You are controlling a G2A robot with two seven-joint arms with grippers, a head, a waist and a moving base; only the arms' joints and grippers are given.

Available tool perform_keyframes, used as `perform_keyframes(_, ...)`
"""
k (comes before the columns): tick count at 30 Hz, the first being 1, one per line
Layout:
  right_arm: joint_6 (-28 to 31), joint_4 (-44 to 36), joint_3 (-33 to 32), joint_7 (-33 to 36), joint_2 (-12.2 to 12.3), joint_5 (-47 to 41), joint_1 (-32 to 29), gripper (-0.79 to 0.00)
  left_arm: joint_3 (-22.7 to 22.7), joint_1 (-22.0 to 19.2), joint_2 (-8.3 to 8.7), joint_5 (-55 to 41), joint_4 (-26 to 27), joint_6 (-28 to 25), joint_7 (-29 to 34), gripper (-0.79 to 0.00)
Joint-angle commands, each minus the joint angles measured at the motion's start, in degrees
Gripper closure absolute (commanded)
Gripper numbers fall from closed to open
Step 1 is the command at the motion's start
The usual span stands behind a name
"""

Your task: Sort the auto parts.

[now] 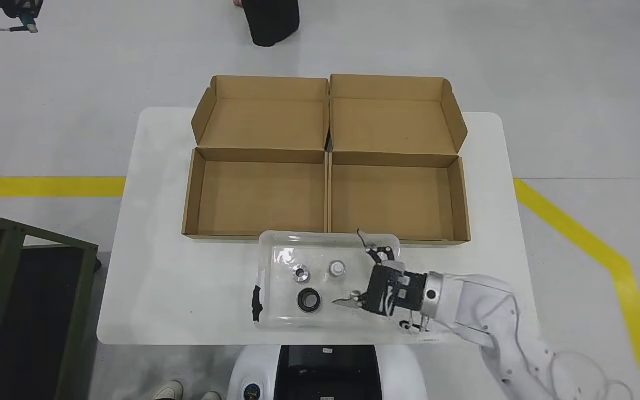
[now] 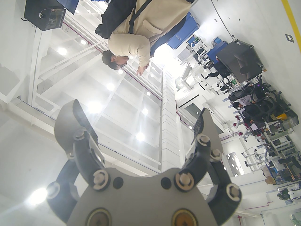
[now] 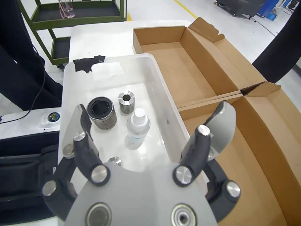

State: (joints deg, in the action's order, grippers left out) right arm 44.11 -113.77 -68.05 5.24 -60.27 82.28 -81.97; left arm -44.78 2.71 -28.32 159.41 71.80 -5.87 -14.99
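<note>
Fingers (image 3: 81,118) of right gripper (image 1: 356,270) spread, empty, over right end of clear bin (image 1: 300,235) at near edge of counter (image 1: 160,250); small bottle (image 1: 338,268) upright just ahead.

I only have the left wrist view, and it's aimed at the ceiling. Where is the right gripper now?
Observer: The right gripper is over the right end of the clear plastic bin, jaws open and holding nothing.
Operator: What's in that bin?
Observer: Four things are in it: a linear bearing, a smaller steel bushing, a white-capped bottle and a small shiny metal part.
Operator: Are the boxes ready?
Observer: The left cardboard box and the right cardboard box sit open side by side just beyond the bin, with no parts in them.
</note>
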Motion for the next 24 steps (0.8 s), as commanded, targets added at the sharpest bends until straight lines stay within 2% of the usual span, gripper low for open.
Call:
perform_keyframes(1,0.2,0.6,0.7,0.7,0.0,0.4,0.5,-0.785,0.0,0.0,0.00,0.0,0.0,0.0,0.0,-0.785)
perform_keyframes(5,0.2,1.5,1.8,2.3,-0.1,1.4,1.2,-0.736,0.0,0.0,0.00,0.0,0.0,0.0,0.0,-0.785)
perform_keyframes(13,-0.3,2.5,2.6,6.0,-0.1,1.0,1.6,-0.588,0.0,0.0,0.00,0.0,0.0,0.0,0.0,-0.785)
perform_keyframes(19,-0.9,3.8,3.4,8.3,-0.2,0.1,2.3,-0.591,0.0,0.0,0.00,0.0,0.0,0.0,0.0,-0.785)
perform_keyframes(24,-1.4,4.8,4.7,9.4,-0.4,0.1,3.6,-0.545,0.0,0.0,0.00,0.0,0.0,0.0,0.0,-0.785)
